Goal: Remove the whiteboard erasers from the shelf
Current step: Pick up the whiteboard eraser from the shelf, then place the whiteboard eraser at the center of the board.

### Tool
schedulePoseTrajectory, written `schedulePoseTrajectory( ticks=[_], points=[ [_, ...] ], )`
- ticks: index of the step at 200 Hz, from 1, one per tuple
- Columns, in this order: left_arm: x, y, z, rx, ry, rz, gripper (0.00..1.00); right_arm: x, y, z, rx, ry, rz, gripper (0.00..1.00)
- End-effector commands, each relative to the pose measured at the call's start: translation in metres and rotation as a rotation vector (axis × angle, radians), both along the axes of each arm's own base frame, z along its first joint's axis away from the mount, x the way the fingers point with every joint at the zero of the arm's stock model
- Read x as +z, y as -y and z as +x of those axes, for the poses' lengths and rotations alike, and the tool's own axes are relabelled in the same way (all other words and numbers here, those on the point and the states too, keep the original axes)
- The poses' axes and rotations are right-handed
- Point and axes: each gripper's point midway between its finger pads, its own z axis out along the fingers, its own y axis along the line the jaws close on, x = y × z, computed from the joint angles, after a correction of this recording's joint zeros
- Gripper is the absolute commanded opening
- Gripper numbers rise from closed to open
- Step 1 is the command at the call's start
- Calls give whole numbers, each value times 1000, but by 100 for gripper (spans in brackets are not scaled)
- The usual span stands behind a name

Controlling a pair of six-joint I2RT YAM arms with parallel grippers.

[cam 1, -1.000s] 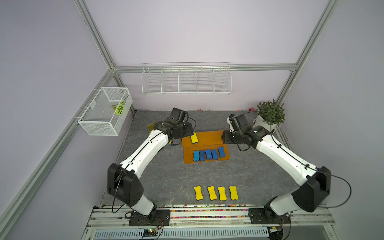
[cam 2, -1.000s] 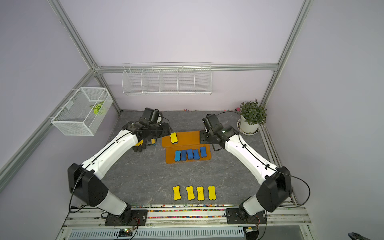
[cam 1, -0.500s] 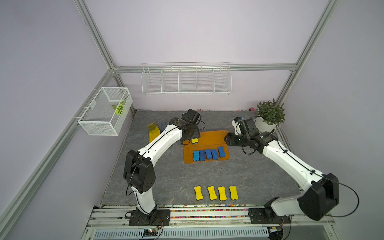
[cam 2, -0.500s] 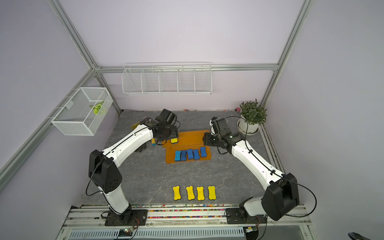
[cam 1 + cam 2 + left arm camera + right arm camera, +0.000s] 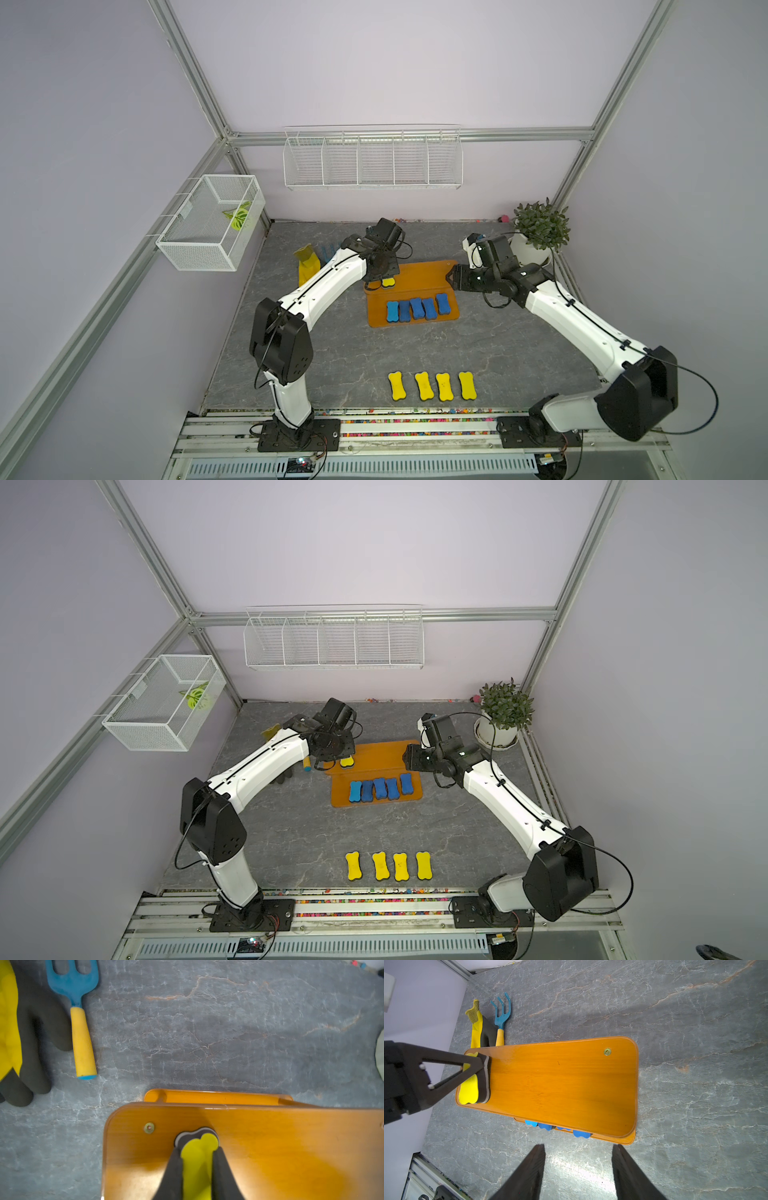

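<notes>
Left gripper [image 5: 197, 1151] is closed on the yellow eraser [image 5: 197, 1167], one jaw pressed to each side of its narrow waist. That eraser lies flat on the shelf's [image 5: 560, 1084] top board, near the corner by the screw head, and is not yet lifted. Right gripper [image 5: 578, 1147] is empty, jaws partway apart, hovering just off the shelf's opposite end. Five blue erasers [image 5: 415, 308] sit in a row on the shelf's lower board, several touching. Four yellow erasers [image 5: 432, 385] lie on the bench [image 5: 332, 353], well clear of the shelf toward the arm bases. Risks, as I judge them: the foam is soft, so the pinch could squash it and let it twist or slip out on the lift. The fingertips look very close to the board, so a sideways pull before rising could drag or tip the light shelf and scatter the blue row. The right gripper is close enough to knock the shelf's end if it swings. The glove [image 5: 8, 1022] and garden fork [image 5: 82, 1039] lie just beside the shelf's end under the left arm, and a low carry could snag them. The potted plant [image 5: 540, 232] stands beyond the shelf, behind the right arm. The blue erasers' tight packing leaves little room for a jaw between them.
</notes>
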Motion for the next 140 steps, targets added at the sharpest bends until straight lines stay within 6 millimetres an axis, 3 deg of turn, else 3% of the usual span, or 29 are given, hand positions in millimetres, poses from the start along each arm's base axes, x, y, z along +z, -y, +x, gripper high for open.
schedulePoseTrajectory(
  ticks=[1,32,48,68,102,140],
  points=[
    [-1,-9,-31,-30,-72,14,6,5,-2,2,20,23,12,58],
    [13,-19,-77,-54,-76,-41,2,11,-1,-2,26,40,23,58],
    [4,-28,-97,-55,-71,-58,3,12,-1,-5,32,45,28,58],
    [-17,-46,-93,-9,8,-33,0,13,-8,-8,70,42,58,58],
    [-21,-33,-92,-33,-38,-86,0,14,-11,-15,107,30,66,58],
    [-41,-47,-131,-55,-90,-137,0,10,-10,-16,102,29,70,58]
  ],
)
